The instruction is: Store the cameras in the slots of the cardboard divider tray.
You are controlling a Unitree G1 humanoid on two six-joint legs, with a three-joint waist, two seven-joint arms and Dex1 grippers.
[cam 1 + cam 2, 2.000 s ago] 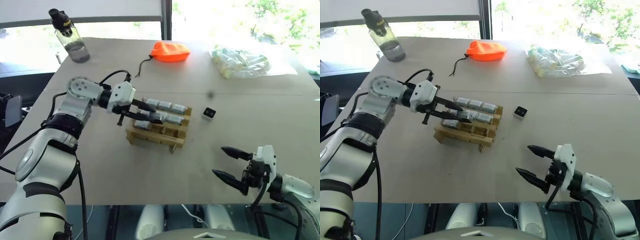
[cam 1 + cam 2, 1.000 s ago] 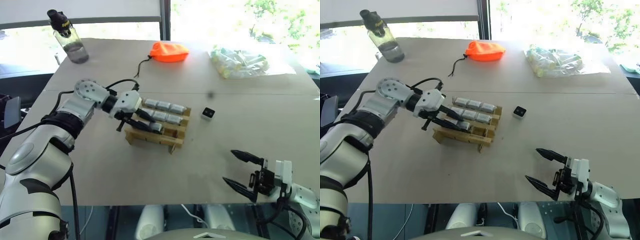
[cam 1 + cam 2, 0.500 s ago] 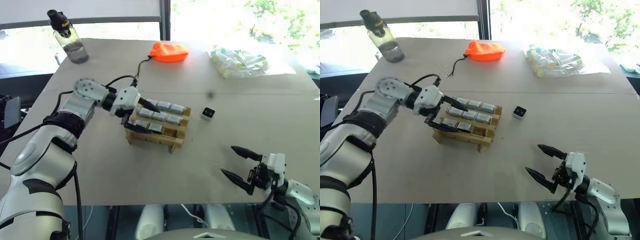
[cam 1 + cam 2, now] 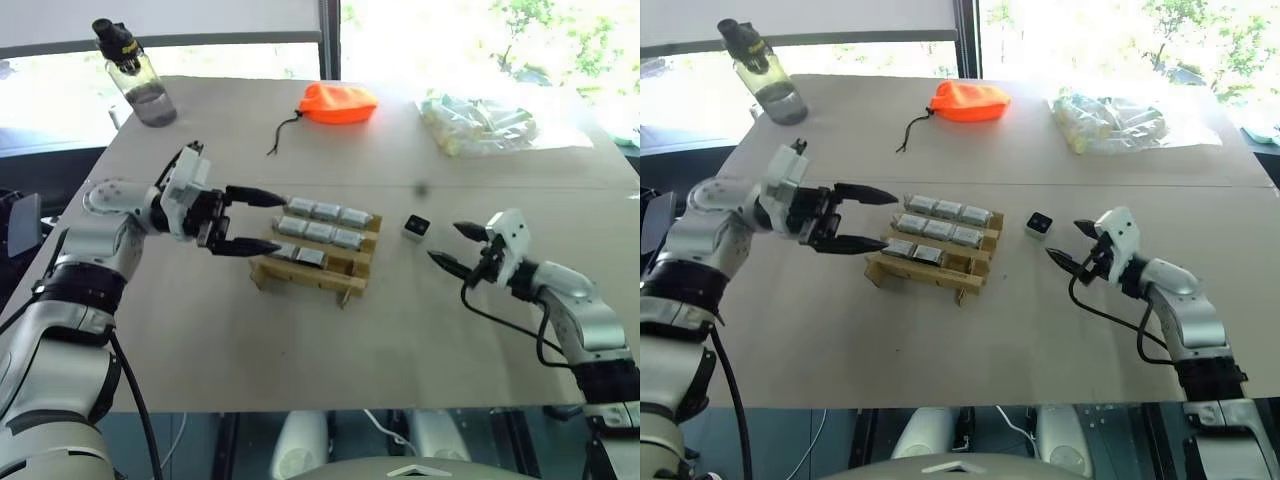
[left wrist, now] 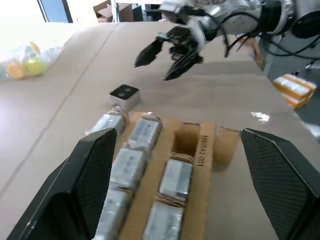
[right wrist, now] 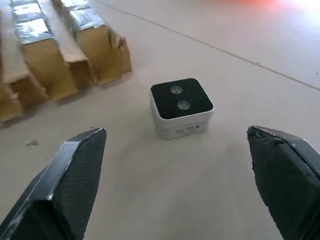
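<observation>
The tan cardboard divider tray (image 4: 300, 281) lies mid-table with several silver-grey cameras (image 4: 321, 233) lying in its rows. One slot (image 5: 186, 139) in the front row is empty. A loose camera (image 4: 418, 227), black face up, sits on the table right of the tray and shows close up in the right wrist view (image 6: 181, 106). My left gripper (image 4: 270, 223) hovers open and empty just left of the tray, pointing at it. My right gripper (image 4: 444, 243) is open and empty just right of the loose camera, apart from it.
A water bottle (image 4: 140, 80) stands at the far left corner. An orange pouch (image 4: 340, 103) with a dark cord lies at the far middle, and a clear bag (image 4: 480, 122) of pale items at the far right. Bare tabletop lies in front of the tray.
My left gripper opened, left a camera in the tray's front row and drew back to the left. My right gripper came forward from the table's near edge to beside the loose camera.
</observation>
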